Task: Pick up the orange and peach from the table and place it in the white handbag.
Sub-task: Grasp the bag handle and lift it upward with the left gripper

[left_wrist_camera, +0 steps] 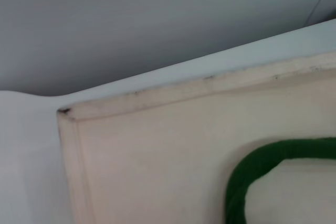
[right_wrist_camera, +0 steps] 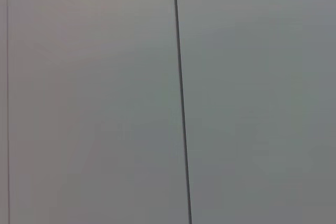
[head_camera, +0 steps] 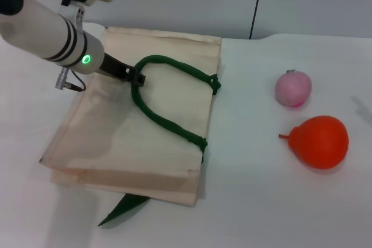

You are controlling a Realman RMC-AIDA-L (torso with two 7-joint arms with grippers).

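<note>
Orange-red glossy pear-shaped orange [head_camera: 319, 141] and small pale pink peach [head_camera: 293, 88] lie untouched, well right of the bag. Left gripper [head_camera: 135, 77] is part open around the dark green rope handle [head_camera: 168, 94], probably to lift open the flat cream fabric white handbag [head_camera: 168, 45]. White table [head_camera: 256, 201] leaves room around the fruit.

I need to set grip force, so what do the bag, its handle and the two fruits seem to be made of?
The white handbag looks like matte cream woven fabric, lying flat and creased. Its handle looks like twisted dark green rope. The orange is glossy with highlights, possibly plastic. The peach looks matte pale pink; real or fake is unclear.
</note>
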